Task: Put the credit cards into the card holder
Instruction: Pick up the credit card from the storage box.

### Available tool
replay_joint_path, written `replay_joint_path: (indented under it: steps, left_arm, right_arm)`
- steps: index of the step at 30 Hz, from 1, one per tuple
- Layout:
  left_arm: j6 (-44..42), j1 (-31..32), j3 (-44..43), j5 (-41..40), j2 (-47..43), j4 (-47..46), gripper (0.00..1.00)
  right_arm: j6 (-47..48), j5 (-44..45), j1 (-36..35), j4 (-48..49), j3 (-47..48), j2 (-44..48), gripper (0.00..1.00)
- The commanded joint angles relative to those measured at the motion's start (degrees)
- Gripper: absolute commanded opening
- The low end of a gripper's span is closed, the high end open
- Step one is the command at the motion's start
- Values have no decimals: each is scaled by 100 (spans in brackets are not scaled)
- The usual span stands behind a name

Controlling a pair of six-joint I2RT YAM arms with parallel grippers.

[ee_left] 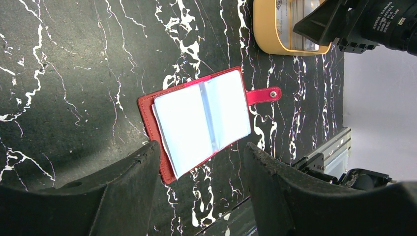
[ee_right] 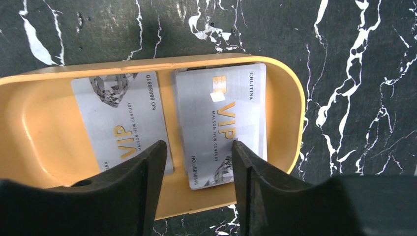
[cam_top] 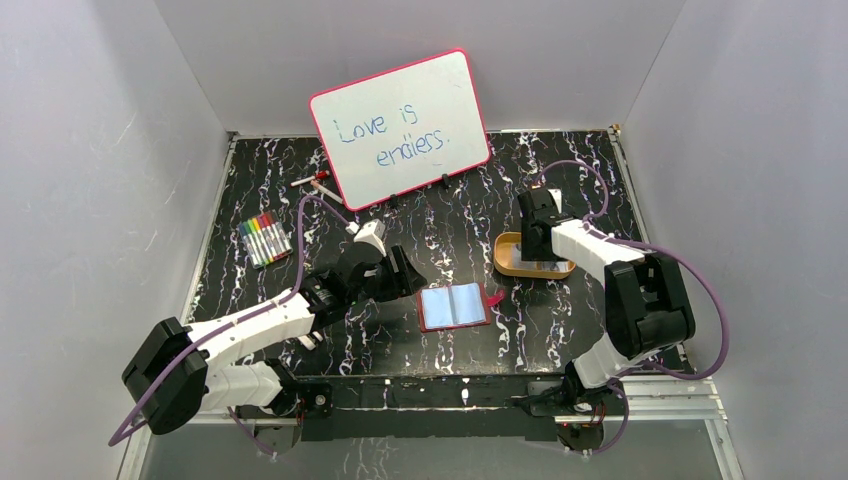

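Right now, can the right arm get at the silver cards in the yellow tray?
Probably yes. The right gripper hangs open right over the tray, and nothing covers the cards. They lie flat, though, so pinching one may be awkward.

The top camera hangs high behind the two arms and looks down over the whole table (cam_top: 450,225) from far off, the whiteboard (cam_top: 400,128) at its far end. The left wrist camera peers down past the left claw (ee_left: 201,152), close above the open card holder (ee_left: 201,120), and its upper edge catches the tray (ee_left: 263,34). The right wrist camera looks down past the right claw (ee_right: 197,147) into that same tray, very near; the top view takes in both spots.
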State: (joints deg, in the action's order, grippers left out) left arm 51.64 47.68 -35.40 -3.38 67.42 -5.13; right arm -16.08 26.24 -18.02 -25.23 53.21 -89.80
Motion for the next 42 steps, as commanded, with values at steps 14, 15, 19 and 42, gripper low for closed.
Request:
replay_joint_path:
  steps: [14, 15, 19, 42]
  left_arm:
    - [32, -32, 83, 76, -150, -137, 60]
    - [39, -36, 90, 75, -150, -140, 60]
    - [47, -33, 86, 74, -150, -147, 60]
    - [65, -33, 42, 124, -106, -182, 60]
  right_arm:
    - [83, -188, -57, 45, -19, 222, 22]
    - [79, -189, -72, 31, 1, 244, 21]
    - [54, -207, -118, -44, 110, 316, 17]
    - [-74, 80, -122, -436, 322, 821, 0]
